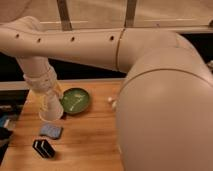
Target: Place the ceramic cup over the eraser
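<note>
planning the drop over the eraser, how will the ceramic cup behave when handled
The ceramic cup, held in the gripper left of the green bowl, looks rigid and smooth, so probably slippery and chippable if dropped. Its round tapered shape would likely roll if laid sideways. The eraser looks low, so the cup should sit steady over it.

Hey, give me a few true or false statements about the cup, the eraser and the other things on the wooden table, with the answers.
1. The gripper holds the ceramic cup beside the green bowl. True.
2. The cup covers the eraser. False: the eraser lies bare near the table's front edge.
3. The blue-grey pad lies in the bowl. False: it lies on the table, between cup and eraser.
4. The bowl is green. True.
</note>
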Controlling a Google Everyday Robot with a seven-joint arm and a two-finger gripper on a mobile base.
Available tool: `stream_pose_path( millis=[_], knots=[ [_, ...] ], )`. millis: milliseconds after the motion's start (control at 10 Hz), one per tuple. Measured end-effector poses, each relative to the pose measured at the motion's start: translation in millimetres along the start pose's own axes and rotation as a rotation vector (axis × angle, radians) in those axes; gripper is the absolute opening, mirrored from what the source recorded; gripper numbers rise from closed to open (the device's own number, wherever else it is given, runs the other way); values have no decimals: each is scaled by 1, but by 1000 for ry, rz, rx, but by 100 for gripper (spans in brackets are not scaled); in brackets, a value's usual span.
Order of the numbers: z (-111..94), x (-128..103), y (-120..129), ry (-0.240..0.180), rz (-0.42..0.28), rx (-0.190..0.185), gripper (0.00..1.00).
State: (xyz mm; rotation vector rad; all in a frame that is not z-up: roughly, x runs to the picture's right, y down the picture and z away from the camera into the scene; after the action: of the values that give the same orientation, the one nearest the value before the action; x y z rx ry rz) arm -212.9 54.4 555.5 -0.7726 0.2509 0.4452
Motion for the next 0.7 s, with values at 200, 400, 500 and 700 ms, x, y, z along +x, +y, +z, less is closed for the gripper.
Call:
stream_pose_path(
  millis=[200, 400, 500, 700],
  knots=[
    [4, -3, 19, 13, -44, 2, 0],
    [5, -5, 40, 11, -80, 8, 0],
    [5, -6, 51, 8, -98, 9, 0],
    [5, -11, 79, 3, -151, 9, 0]
  ],
)
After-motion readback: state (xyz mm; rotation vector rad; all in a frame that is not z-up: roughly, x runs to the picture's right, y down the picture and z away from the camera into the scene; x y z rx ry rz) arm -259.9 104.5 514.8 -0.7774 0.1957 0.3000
